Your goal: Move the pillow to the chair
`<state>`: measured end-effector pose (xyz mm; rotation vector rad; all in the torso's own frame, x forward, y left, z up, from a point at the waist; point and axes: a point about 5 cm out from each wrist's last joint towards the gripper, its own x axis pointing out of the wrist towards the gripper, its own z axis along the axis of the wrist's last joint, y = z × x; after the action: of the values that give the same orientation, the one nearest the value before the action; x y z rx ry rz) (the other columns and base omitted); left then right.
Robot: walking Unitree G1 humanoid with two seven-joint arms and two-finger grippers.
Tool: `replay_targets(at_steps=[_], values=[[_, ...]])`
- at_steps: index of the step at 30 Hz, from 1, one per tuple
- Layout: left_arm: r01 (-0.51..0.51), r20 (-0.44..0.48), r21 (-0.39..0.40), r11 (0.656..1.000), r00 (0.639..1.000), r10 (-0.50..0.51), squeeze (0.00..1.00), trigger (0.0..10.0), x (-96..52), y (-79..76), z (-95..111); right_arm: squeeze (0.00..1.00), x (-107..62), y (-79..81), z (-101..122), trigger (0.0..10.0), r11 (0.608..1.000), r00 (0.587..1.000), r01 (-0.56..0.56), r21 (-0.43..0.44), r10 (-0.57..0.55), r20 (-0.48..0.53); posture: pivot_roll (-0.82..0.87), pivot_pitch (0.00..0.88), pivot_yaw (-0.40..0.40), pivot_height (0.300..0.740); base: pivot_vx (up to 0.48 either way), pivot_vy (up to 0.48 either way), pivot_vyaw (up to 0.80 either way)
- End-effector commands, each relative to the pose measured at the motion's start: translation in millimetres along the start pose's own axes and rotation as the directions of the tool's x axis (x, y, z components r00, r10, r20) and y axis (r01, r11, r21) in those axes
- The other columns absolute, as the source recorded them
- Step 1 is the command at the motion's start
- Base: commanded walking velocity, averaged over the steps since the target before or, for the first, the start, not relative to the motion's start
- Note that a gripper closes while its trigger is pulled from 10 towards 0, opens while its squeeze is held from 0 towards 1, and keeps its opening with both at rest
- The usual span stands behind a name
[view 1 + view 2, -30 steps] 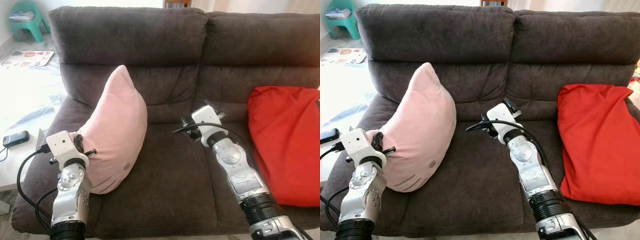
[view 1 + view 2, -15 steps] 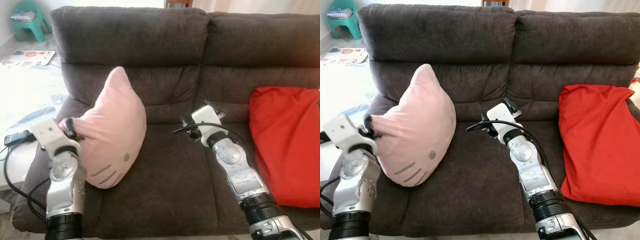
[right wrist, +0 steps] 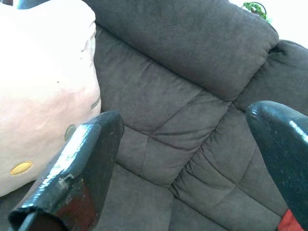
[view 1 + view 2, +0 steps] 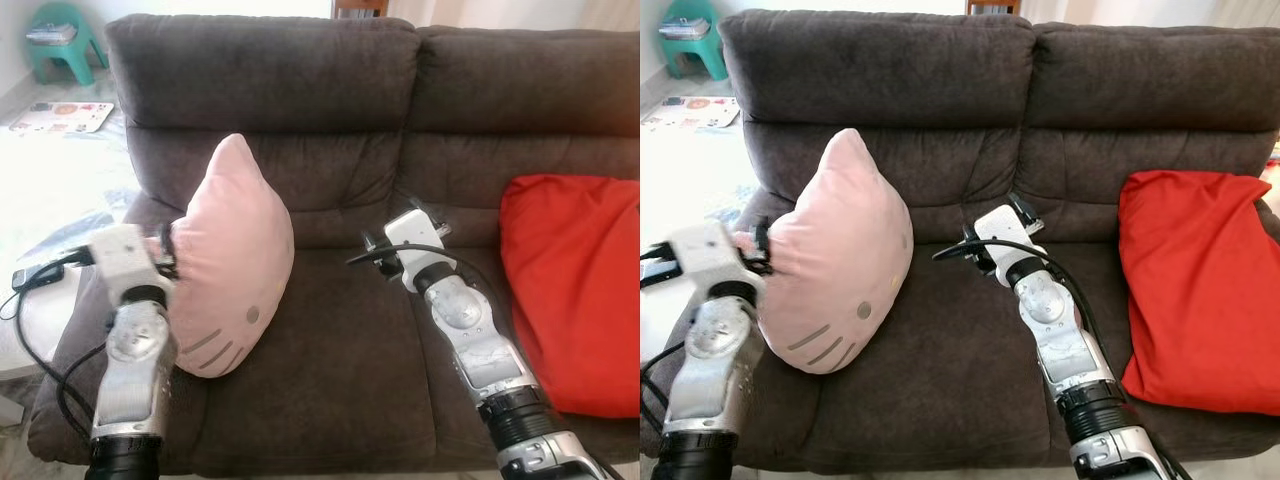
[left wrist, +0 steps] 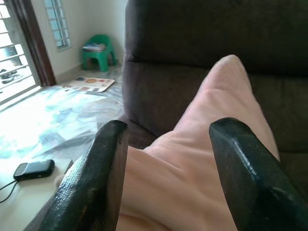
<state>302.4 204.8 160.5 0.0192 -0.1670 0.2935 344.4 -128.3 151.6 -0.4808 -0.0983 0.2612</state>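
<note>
Pink cat-face pillow (image 4: pixel 232 262) sits on our dark sofa's (image 4: pixel 330 110) left seat, its edge pinched between our left gripper's (image 5: pixel 166 159) fingers. Our right gripper (image 3: pixel 192 144) hovers over the middle seat, fingers spread wide. Red cushion (image 4: pixel 570 285) occupies the right seat; phone (image 5: pixel 33 169) on the side table.

Dark brown two-seat sofa (image 4: pixel 340 330), suede-like fabric, tufted back cushions. Left seat: pink pillow (image 4: pixel 235 265) standing on edge, pointed ear up, leaning toward the backrest, cat-face print facing the seat middle. Right seat: red pillow (image 4: pixel 575 285) propped against the backrest and right arm. Middle of the seat bare. Low white bench (image 4: pixel 25 325) just beside the sofa's left arm; a black phone (image 5: pixel 33 169) with cable lies on it.
</note>
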Motion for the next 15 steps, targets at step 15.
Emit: replay_targets(at_steps=[15], values=[[0.004,0.02,0.021,1.0,1.0,-0.004,0.0,10.0,-0.6,0.5,3.7,0.0,0.5,-3.1,0.0,10.0,1.0,1.0,0.013,0.014,-0.013,0.001,0.04,0.062,-0.035,0.74,0.0,0.0,0.0]])
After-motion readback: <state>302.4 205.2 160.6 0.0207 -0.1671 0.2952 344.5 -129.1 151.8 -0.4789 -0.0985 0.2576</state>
